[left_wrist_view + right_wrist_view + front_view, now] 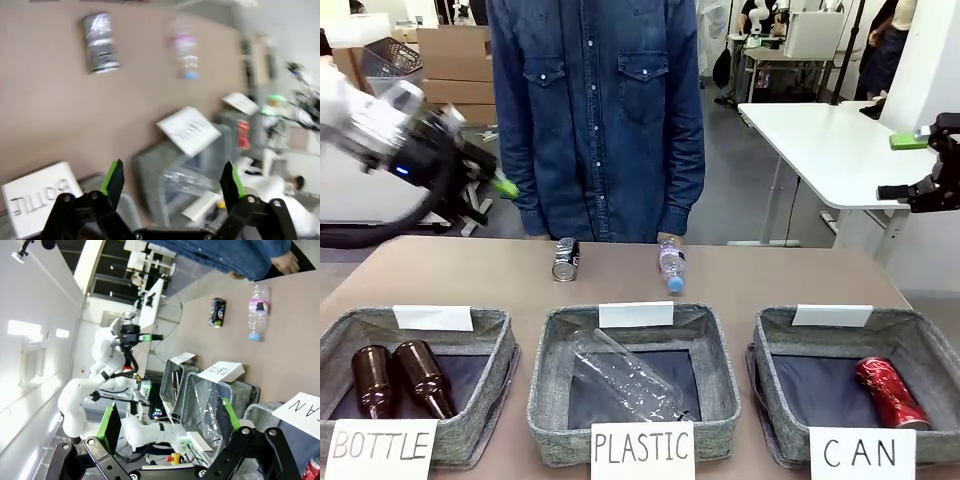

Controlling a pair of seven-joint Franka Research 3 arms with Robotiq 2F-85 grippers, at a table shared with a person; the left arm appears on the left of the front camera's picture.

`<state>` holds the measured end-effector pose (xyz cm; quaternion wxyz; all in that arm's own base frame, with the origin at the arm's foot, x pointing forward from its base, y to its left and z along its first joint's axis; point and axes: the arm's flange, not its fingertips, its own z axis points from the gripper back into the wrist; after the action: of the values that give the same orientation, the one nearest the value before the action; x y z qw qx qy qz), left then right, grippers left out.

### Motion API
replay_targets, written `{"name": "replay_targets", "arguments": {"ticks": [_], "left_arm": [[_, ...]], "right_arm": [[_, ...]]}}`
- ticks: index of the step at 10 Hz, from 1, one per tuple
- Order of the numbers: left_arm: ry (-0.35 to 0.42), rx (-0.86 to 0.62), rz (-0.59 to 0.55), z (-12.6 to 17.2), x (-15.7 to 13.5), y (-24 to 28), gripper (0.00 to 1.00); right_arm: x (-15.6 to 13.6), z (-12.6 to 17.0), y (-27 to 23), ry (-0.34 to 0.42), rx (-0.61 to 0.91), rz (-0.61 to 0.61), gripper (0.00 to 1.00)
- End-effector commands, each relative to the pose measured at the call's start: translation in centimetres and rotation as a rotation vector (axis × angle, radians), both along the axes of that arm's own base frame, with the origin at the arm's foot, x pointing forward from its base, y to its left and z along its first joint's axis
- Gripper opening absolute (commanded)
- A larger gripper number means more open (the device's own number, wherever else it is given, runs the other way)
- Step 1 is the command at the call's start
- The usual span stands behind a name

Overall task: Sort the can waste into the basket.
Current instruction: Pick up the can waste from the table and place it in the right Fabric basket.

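One red can [891, 392] lies in the basket [772, 385] signed CAN

1. A brown table [770, 280] carries three grey fabric baskets in a row along its near edge: the "BOTTLE" basket [502, 352] at left, the "PLASTIC" basket [544, 382] in the middle, and the "CAN" basket [761, 372] at right.
2. Near the far edge, a silver can [566, 259] lies left of a clear plastic bottle [671, 266], the two apart.
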<state>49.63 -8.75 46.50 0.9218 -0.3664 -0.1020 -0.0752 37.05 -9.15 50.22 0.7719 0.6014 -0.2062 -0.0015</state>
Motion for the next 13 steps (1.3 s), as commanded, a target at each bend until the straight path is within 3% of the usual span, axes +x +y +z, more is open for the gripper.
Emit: {"name": "replay_targets", "arguments": {"ticks": [1,4,5,7,8,10,11,13], "left_arm": [[0.119,0.232,-0.019,-2.1,2.6,-2.4,1.0],[0.085,0.276,-0.005,-5.7,4.5,-7.6,1.0],[0.078,0.267,-0.024,-5.3,2.6,-5.8,1.0],[0.09,0.279,-0.031,-6.6,3.4,-7.6,1.0],[0.036,0.548,0.261,-9.4,6.1,-10.8,1.0],[0.054,0.611,0.267,-12.7,10.0,-14.1,1.0],[0.003,0.638,0.332,-13.0,10.9,-14.8,1.0],[0.035,0.656,0.343,-14.5,12.2,-15.4,1.0]], "right_arm": [[-0.2,0.0,0.0,-0.012,-0.002,0.003,1.0],[-0.2,0.0,0.0,-0.012,-0.002,0.003,1.0],[-0.2,0.0,0.0,-0.012,-0.002,0.003,1.0],[-0.2,0.0,0.0,-0.012,-0.002,0.003,1.0],[-0.2,0.0,0.0,-0.012,-0.002,0.003,1.0],[-0.2,0.0,0.0,-0.012,-0.002,0.003,1.0],[-0.2,0.0,0.0,-0.012,-0.002,0.003,1.0],[-0.2,0.0,0.0,-0.012,-0.002,0.003,1.0]]}}
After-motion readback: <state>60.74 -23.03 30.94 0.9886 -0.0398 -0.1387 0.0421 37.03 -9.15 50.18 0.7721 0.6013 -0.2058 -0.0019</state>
